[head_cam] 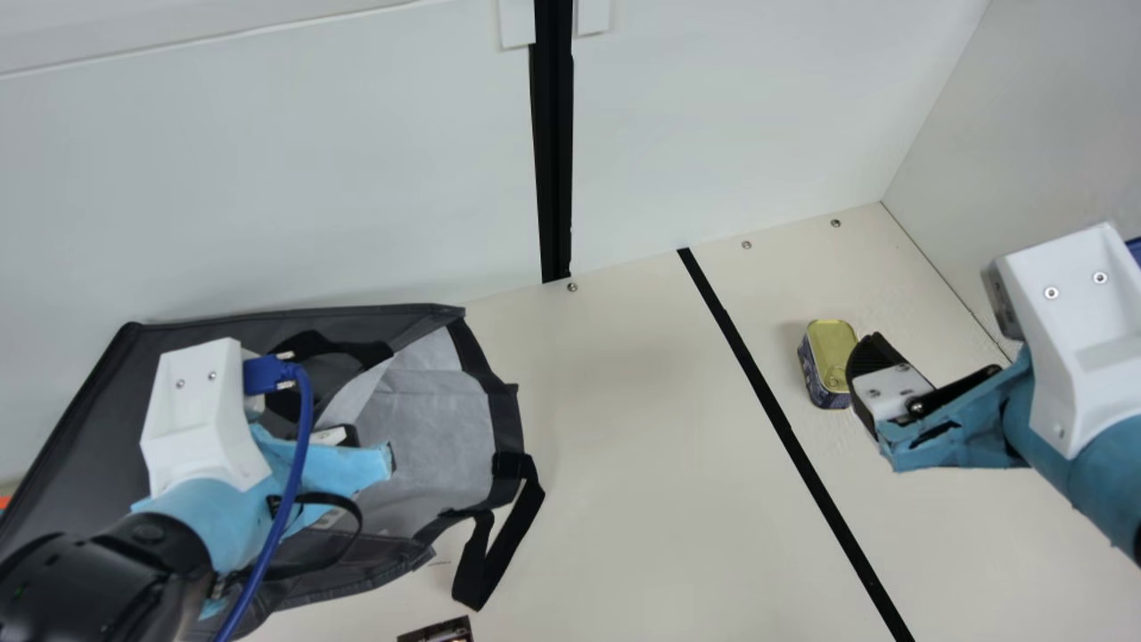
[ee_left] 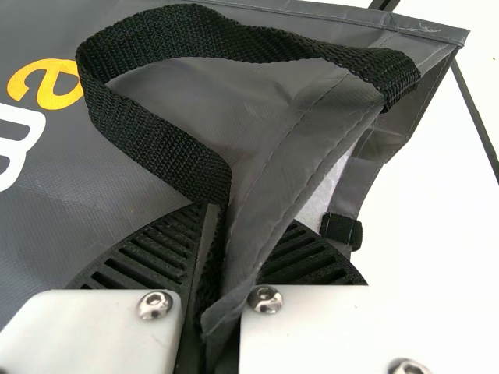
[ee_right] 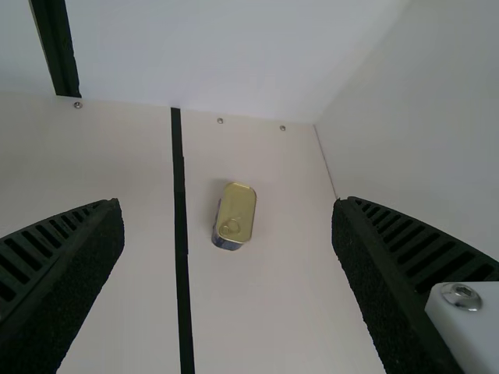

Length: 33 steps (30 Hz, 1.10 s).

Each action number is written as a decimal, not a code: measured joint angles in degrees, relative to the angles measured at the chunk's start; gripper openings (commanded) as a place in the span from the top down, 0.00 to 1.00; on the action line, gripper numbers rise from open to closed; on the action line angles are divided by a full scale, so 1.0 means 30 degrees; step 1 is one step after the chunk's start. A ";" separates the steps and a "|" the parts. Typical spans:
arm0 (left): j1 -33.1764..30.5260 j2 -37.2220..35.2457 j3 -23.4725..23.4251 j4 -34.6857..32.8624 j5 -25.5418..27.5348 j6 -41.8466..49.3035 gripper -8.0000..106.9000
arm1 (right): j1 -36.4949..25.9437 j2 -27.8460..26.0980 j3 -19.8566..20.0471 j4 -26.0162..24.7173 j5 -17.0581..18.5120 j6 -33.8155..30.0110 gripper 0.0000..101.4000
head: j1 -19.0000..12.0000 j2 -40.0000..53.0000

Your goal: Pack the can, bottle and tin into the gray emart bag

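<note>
In the main view my left gripper (head_cam: 352,465) is at the gray bag (head_cam: 423,401), which lies on its side with its pale mouth facing right. The left wrist view shows my left gripper (ee_left: 210,292) shut on the rim and black strap of the bag (ee_left: 273,101). Right of the black line stands a small tin (head_cam: 833,355) with a gold lid. My right gripper (head_cam: 869,374) is beside and above it. Seen from the right wrist, the tin (ee_right: 236,212) lies beyond my right gripper (ee_right: 226,222), whose fingers are wide apart with nothing between them.
A loose black handle (head_cam: 499,544) of the bag hangs onto the table. One dark flat object (head_cam: 439,630) shows at the main view's bottom edge. White walls (head_cam: 731,116) bound the table at the back and right. Open table lies between bag and tin.
</note>
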 measured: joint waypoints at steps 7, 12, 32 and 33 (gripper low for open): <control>0.0000 0.0000 0.0000 0.0000 0.0000 0.0000 0.84 | 0.0834 0.0000 -0.0551 -0.1140 0.1007 0.1109 0.10 | 0.0000 0.0000; 0.0000 0.0000 0.0000 0.0000 0.0000 0.0000 0.84 | 0.1053 0.0000 -0.0757 -0.1724 0.1431 0.1681 0.10 | 0.0000 0.0000; 0.0000 0.0000 0.0000 0.0000 0.0000 0.0000 0.84 | 0.1883 0.0308 -0.1347 -0.3386 0.2508 0.4156 0.10 | 0.0000 0.0000; 0.0000 0.0000 0.0000 0.0000 0.0000 0.0000 0.84 | 0.2003 0.0356 -0.1391 -0.3466 0.2659 0.4281 0.10 | 0.0000 0.0000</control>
